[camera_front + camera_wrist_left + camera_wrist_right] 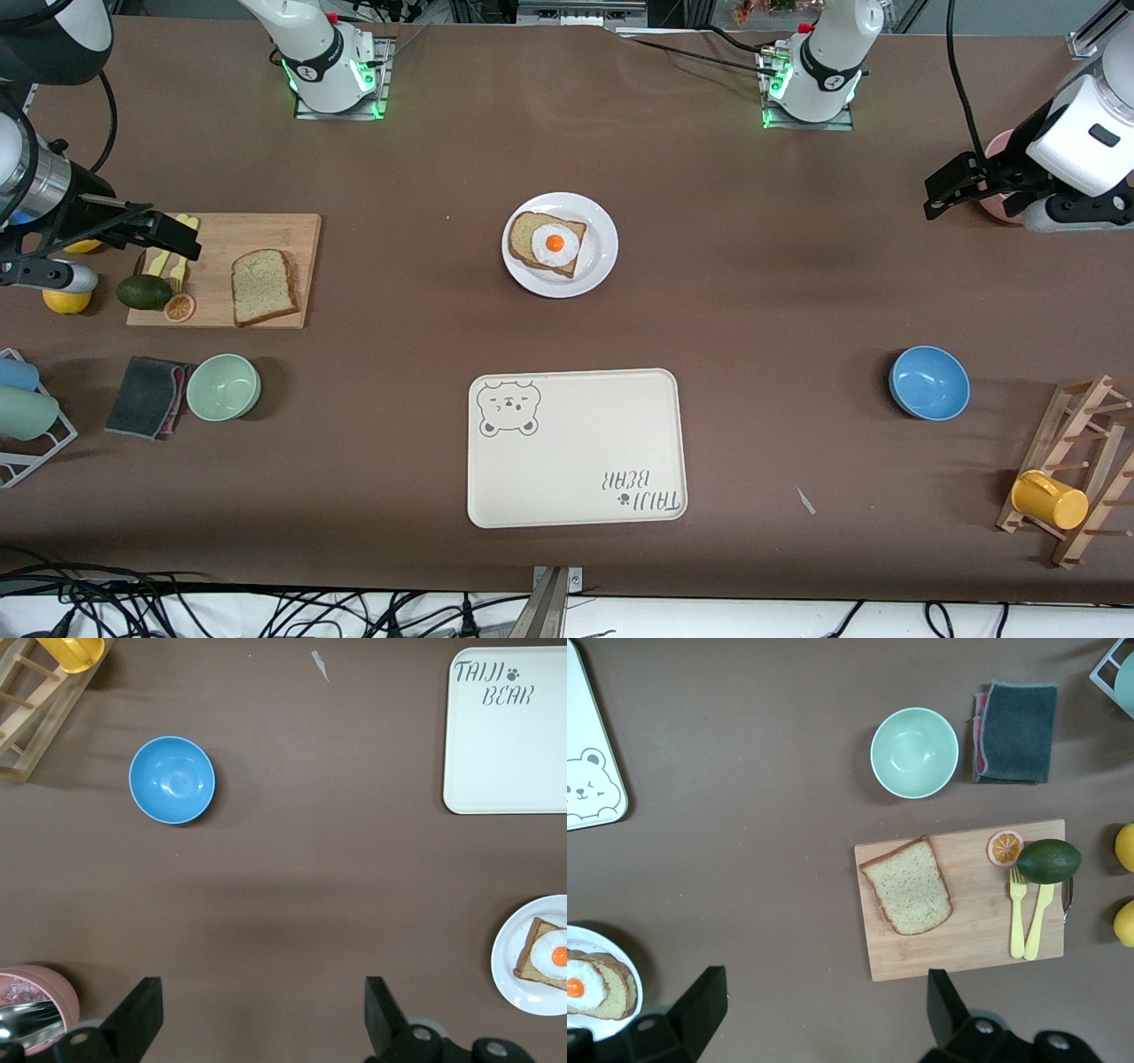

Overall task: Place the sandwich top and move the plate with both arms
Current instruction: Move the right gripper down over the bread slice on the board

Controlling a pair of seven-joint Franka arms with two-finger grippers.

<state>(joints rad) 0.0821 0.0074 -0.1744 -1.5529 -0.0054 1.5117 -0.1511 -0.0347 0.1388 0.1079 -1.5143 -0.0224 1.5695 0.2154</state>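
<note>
Right gripper [815, 1014]: jaws wide and empty, up over the cutting board's [266, 232] edge at the right arm's end of the counter [762, 292].
Left gripper [263, 1019]: jaws wide and empty, up over bare counter at the left arm's end, beside a pink cup [35, 1003].
Bread top [263, 286]: flat on the board, beside an avocado [143, 291], an orange slice [180, 307] and yellow cutlery [1029, 920].
Plate [602, 252]: mid-counter, carrying the egg slice [547, 244].
Tray [576, 478]: nearer the front camera than the plate, apart from it.
Bowls: green [223, 386] near the board, blue [928, 382] toward the left arm's end.
</note>
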